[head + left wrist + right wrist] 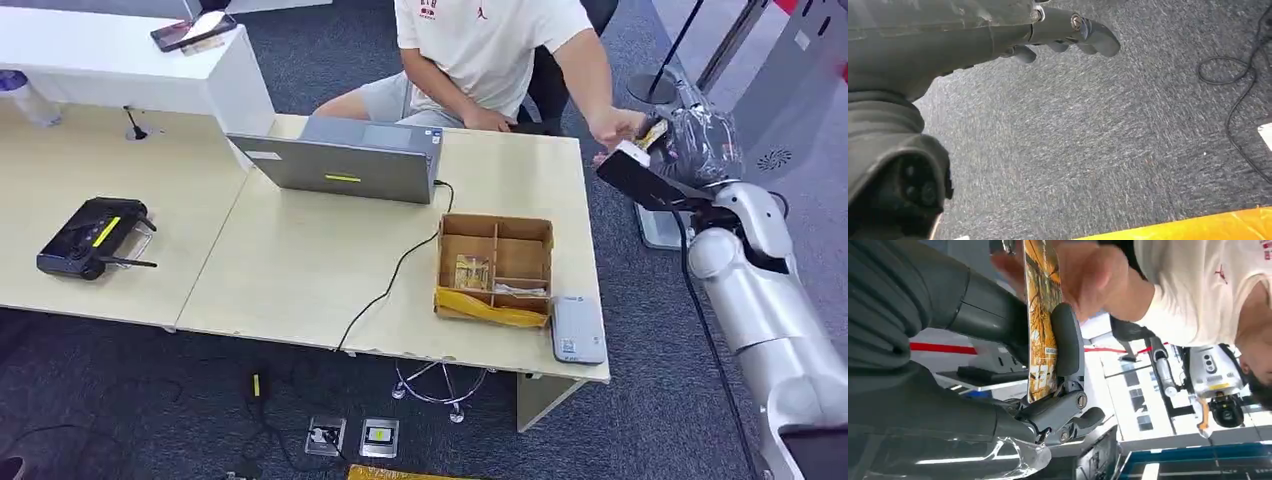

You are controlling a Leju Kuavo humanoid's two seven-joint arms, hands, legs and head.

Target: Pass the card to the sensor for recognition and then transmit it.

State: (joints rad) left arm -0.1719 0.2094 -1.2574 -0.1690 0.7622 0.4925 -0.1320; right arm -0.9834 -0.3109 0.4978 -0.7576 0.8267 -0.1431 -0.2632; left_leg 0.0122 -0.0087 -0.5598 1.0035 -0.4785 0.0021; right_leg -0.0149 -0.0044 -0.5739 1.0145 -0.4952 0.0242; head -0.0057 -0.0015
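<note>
Right robot hand [1048,365] is raised off the far right end of the pale wood bench [300,270], thumb and dark fingers clamped on the flat yellow-orange printed card [1040,330], card held edge-on in the right wrist view. In the head view the same right robot hand [690,140] sits beside a seated person in a white t-shirt [490,40], whose hand [615,125] reaches to the card [652,133] and touches its far end; the person's hand [1088,275] is blurred in the wrist view, so grip on it can't be confirmed. Left robot hand [1058,35] hangs over dark grey carpet [1098,150], fingers slightly curled and apart, holding nothing. On the bench: grey flat rectangular card reader sensor [578,328] at the near right corner, just beside a brown cardboard divided box [495,268] with yellow tape along its near wall and small items in the compartments, too small to identify. Open grey laptop [345,160] sits further back in front of the person, black cable [395,275] running from it over the near edge of the bench. Black handheld controller with antennas [92,238] is well apart on the left section of the bench. A phone [193,30] lies on the white raised counter [120,70] at the far left.
</note>
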